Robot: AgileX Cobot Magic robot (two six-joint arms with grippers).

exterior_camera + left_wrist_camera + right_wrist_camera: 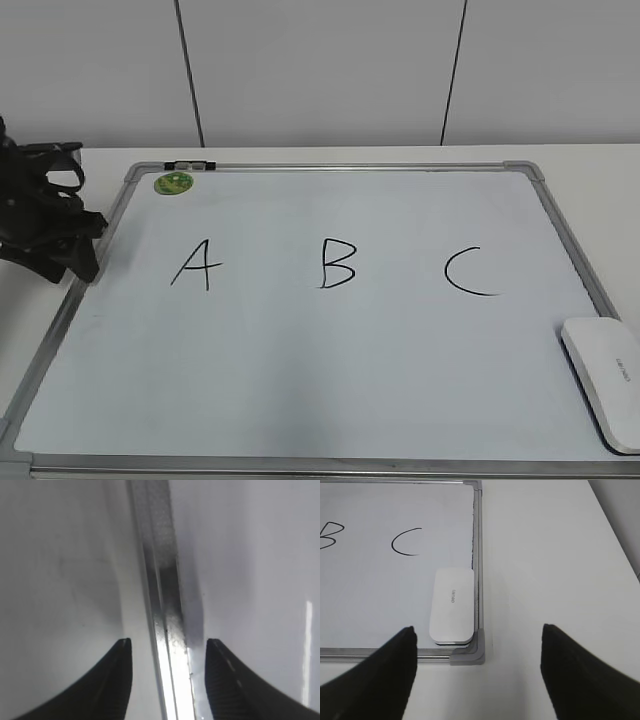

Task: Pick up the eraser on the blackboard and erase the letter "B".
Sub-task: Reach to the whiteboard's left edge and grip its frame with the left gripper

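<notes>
White wall panels stand behind a pale surface (600,160) on which the blackboard (300,400) lies flat, its silver frame and grey corner pieces marking the edge. Lying flat suits the job, since the eraser can rest on it without sliding and be pushed across the writing from above.

Seen from the right wrist, the right gripper (477,667) hangs with its two dark fingers spread wide and nothing between them. The eraser (452,606) lies just ahead of it and slightly toward its left finger, tucked into the board's near corner with one long side close along the frame. That spot keeps it clear of the writing and within the right arm's reach, which I judge is why this arm is the one facing it. The frame beside it leaves little room for a finger on that side, so a grip across the short ends may be easier.

Further ahead and to the left of the same gripper sits the letter C (406,542), then the letter B (331,535), untouched.

The left gripper (167,680) is about half open, low over the board's frame (162,580) at the left side, with a finger to either side of the rail.

A green magnet (173,183) sits near the top edge beyond the letter A (196,265).
</notes>
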